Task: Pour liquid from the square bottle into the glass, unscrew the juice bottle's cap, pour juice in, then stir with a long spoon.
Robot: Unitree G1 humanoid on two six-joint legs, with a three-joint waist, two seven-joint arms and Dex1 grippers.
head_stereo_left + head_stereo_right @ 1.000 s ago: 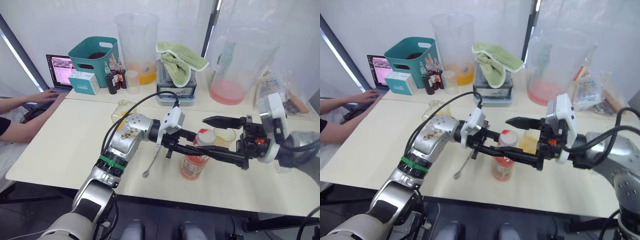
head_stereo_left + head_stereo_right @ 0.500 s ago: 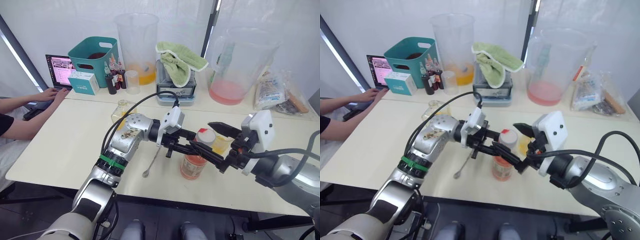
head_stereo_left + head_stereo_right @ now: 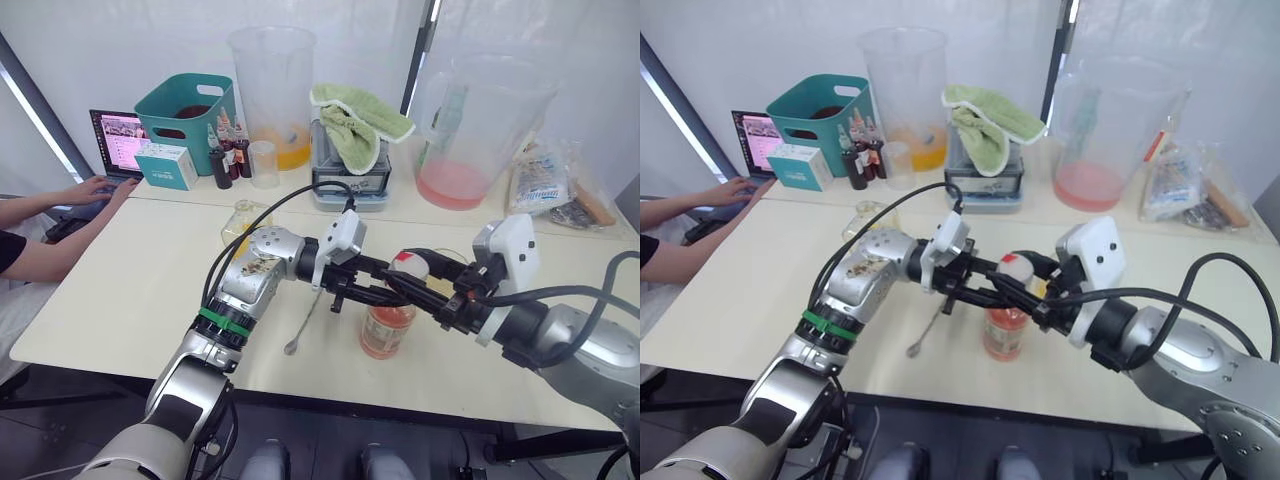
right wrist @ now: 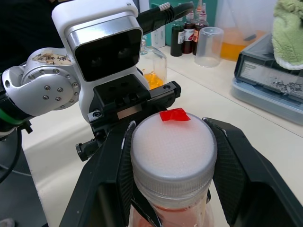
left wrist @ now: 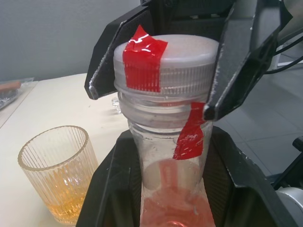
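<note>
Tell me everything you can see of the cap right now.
The cap is a white, round, ribbed plastic screw cap with red tape across its top and side. It sits on the neck of the upright juice bottle. The right gripper has a finger on each side of it; the left gripper clamps the bottle below.

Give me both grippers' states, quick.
Left gripper: shut on the juice bottle.
Right gripper: shut on the cap.

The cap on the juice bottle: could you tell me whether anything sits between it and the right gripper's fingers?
Nothing visible does. The right gripper has its fingers closed directly around the cap, while the left gripper holds the juice bottle lower down.
</note>
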